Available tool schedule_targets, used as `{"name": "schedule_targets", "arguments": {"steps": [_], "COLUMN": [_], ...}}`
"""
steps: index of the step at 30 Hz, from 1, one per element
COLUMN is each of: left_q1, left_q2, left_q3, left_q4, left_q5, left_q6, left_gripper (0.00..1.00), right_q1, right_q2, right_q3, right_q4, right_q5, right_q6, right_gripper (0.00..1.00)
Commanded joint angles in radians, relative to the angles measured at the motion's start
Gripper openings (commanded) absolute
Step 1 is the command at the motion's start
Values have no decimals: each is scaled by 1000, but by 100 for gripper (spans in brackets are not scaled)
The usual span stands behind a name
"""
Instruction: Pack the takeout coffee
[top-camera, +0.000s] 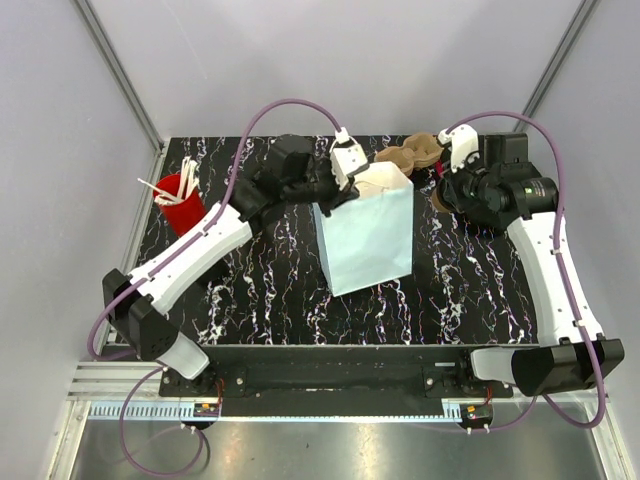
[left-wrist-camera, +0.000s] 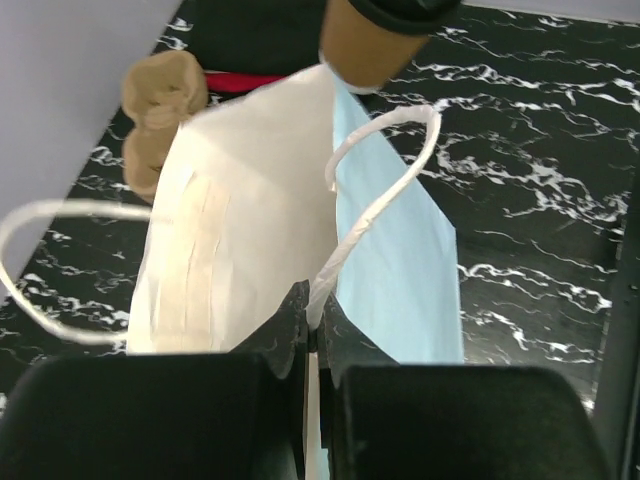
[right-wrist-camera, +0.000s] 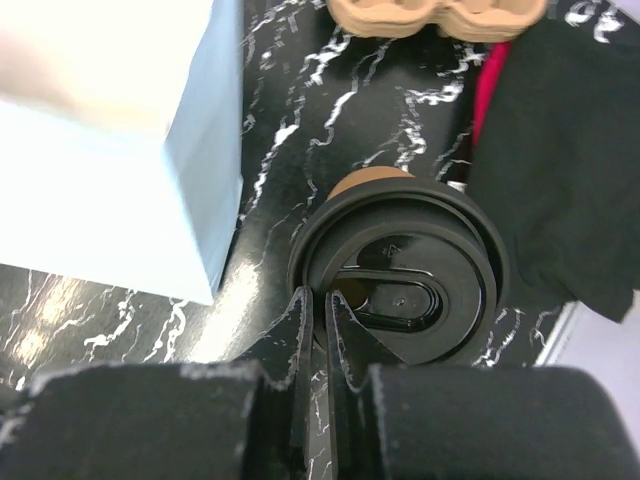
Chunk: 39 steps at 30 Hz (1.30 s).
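Marbled worktop (top-camera: 250, 290). My left claw (left-wrist-camera: 312, 335) is pinched shut on the bag (left-wrist-camera: 240, 230) handle (left-wrist-camera: 385, 200), keeping the mouth open. My right claw (right-wrist-camera: 318, 330) is clamped on the coffee (right-wrist-camera: 400, 270) lid rim; coffee is just right of the bag, outside it. Step: loading, I'd say. Next: lift over the rim, lower upright.

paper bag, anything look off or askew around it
Nothing spilled or damaged. The paper bag stands turned askew to the table edges, one handle flopped outward, the other pinched in the left gripper. The coffee cup beside it has its lid on, pinched by the right gripper.
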Motion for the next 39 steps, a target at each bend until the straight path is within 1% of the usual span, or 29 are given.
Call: {"name": "schedule_targets", "arguments": {"steps": [1, 6, 7, 8, 10, 11, 13, 14, 15, 16, 17, 18, 20, 21, 23, 25, 27, 30, 34, 39], "left_q1": [-40, -77, -83, -88, -99, -102, -106, -108, -108, -108, -108, -106, -106, -102, -83, -30, 33, 91, 141, 174], "left_q2": [-65, -88, -91, -100, -109, -112, -123, -126, -132, -134, -137, -140, -140, -142, -139, -128, -120, -106, -54, 58], "left_q3": [-10, -51, -56, -61, -68, -68, -59, -54, -50, -33, -25, -15, 28, 47, 109, 155, 212, 246, 237, 246], "left_q4": [-4, -27, -33, -38, -50, -56, -72, -76, -84, -89, -93, -104, -113, -122, -125, -113, -87, -61, -59, -115], "left_q5": [-22, 7, 15, 23, 50, 61, 92, 110, 113, 113, 110, 103, 72, 57, 44, 62, 113, 138, 176, 234], "left_q6": [-32, -29, -28, -28, -29, -32, -35, -34, -32, -31, -20, -11, 17, 29, 49, 34, 17, 11, 50, 84], "left_gripper": [0, 0, 3, 11, 21, 32, 40, 48, 52, 61, 66, 73, 82, 91, 98, 99, 99, 99, 99, 99], "right_q1": [-18, -19, -19, -19, -19, -19, -19, -19, -19, -19, -19, -19, -19, -19, -21, -21, -21, -19, -21, -21], "right_q2": [-19, -33, -34, -37, -39, -39, -39, -42, -44, -44, -45, -48, -57, -60, -68, -71, -76, -82, -87, -99], "right_q3": [61, 74, 78, 85, 96, 108, 120, 130, 134, 137, 142, 142, 139, 137, 134, 133, 130, 125, 122, 111], "right_q4": [16, 0, -1, -6, -18, -23, -36, -43, -52, -55, -59, -61, -61, -61, -61, -61, -61, -61, -59, -56], "right_q5": [49, 35, 35, 36, 35, 35, 29, 16, 10, 6, 3, 1, -1, -2, -4, -2, -2, 1, -4, -17], "right_q6": [49, 54, 54, 58, 63, 72, 81, 91, 94, 97, 104, 107, 109, 112, 112, 114, 114, 114, 117, 120], "right_gripper": [0, 0, 0, 0, 0, 0, 0, 0, 0, 0, 0, 0, 0, 0, 0, 0, 0, 0, 0, 0]}}
